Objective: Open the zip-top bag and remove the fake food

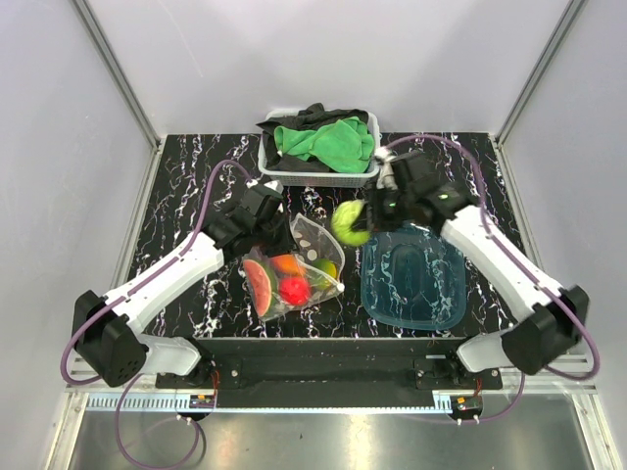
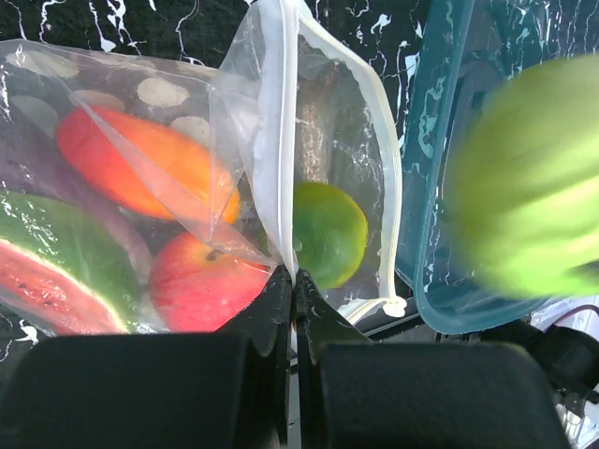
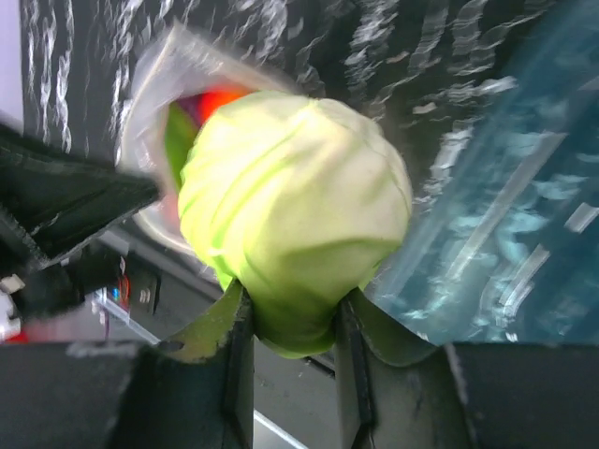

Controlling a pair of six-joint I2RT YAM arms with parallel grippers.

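Zip-top bag [image 2: 281,140]: being pinched by left claw [image 2: 292,290].
Green ball [image 3: 295,201]: being gripped by right claw [image 3: 290,327]; tub [image 1: 416,284] lying just toward tabletop's [image 1: 191,171] right edge.

One zip-top bag [image 1: 312,236] — perhaps six fake food pieces [image 1: 348,223] — one tub [image 1: 419,284], one basket [image 1: 315,177].

Open room inside the zip-top bag [image 2: 356,159] (teal tub [image 2: 435,140] beside)

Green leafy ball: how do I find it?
Find the teal tub on the black marbled table. By its far left corner, the right gripper pinches the green leafy ball. It is the only piece outside the zip-top bag, pale yellow-green and wrinkly.
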